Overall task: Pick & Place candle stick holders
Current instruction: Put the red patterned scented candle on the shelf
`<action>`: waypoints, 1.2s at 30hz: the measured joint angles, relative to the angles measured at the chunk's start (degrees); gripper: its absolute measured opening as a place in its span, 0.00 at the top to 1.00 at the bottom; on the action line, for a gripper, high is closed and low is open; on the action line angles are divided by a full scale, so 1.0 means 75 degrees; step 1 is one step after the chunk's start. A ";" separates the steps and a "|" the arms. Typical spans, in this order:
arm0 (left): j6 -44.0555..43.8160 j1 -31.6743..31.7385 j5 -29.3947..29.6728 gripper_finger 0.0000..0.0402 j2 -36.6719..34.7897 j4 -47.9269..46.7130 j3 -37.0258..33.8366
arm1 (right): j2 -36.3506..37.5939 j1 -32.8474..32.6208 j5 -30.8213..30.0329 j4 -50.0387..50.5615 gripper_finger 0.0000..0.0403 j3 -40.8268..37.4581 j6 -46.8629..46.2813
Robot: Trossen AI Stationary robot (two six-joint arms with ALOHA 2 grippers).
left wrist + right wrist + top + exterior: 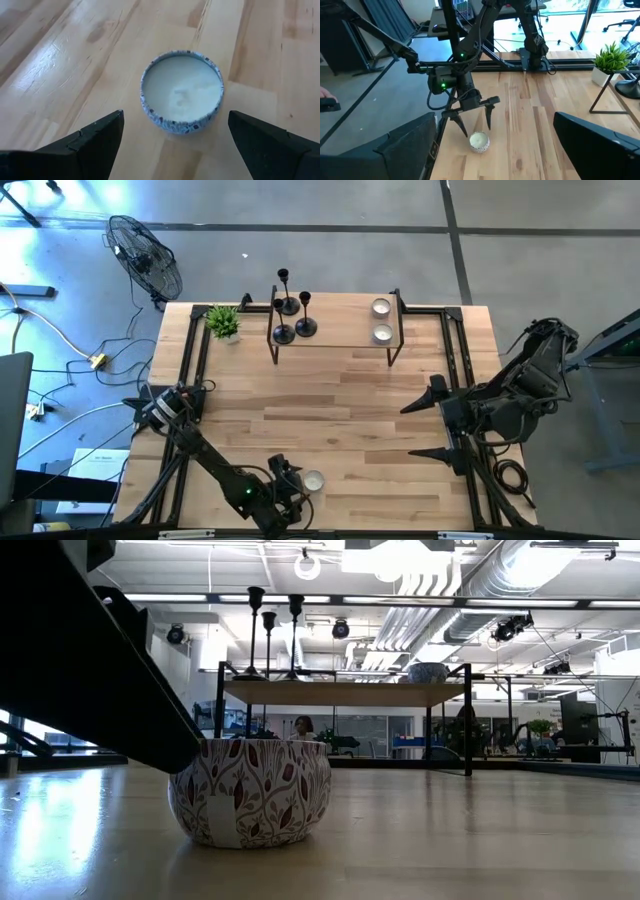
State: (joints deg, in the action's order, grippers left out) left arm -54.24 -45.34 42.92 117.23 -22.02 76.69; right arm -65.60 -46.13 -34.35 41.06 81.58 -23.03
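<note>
Three black candle stick holders stand by their round bases on a raised wooden shelf at the table's far side, and show in the low view as thin stems. Two silvery tealight cups sit on the shelf's right end. A third cup with a patterned wall rests on the table near its front edge. My left gripper is open, with this cup just ahead of its fingertips, not touching it. My right gripper hangs open above the table's right side.
A small potted plant stands at the far left, beside the shelf's black legs. A black rail frame runs along the table's left and right sides. Bare wood lies between the shelf and the near cup.
</note>
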 joint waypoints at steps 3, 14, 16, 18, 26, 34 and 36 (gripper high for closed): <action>0.0000 0.0000 0.0020 0.13 0.0000 0.0006 0.0000 | 0.0000 0.0000 -0.0001 -0.0069 0.01 0.0000 -0.0003; 0.0067 0.0112 -0.0107 0.13 0.0000 0.0405 0.0000 | 0.0000 0.0000 0.0000 -0.0210 0.01 -0.0001 0.0015; 0.0079 0.0189 -0.0265 0.13 0.0000 0.0407 0.0000 | 0.0000 0.0000 0.0003 -0.0210 0.01 0.0000 0.0015; 0.0093 0.0306 -0.0517 0.13 0.0000 0.0402 0.0000 | 0.0000 0.0000 0.0003 -0.0241 0.02 0.0000 0.0017; 0.0474 0.0656 -0.1065 0.13 0.0000 0.0495 0.0000 | 0.0000 0.0000 0.0006 -0.0313 0.02 0.0000 0.0006; 0.0396 0.0766 -0.1513 0.13 0.0003 0.0727 0.0000 | 0.0000 0.0000 0.0012 -0.0314 0.01 0.0000 -0.0006; 0.0396 0.0766 -0.1515 0.13 0.0003 0.0726 0.0000 | 0.0000 0.0000 0.0012 -0.0313 0.01 -0.0001 0.0002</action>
State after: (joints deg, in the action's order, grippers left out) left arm -51.27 -39.59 31.55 117.25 -16.58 76.69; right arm -65.60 -46.13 -34.26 38.71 81.57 -23.01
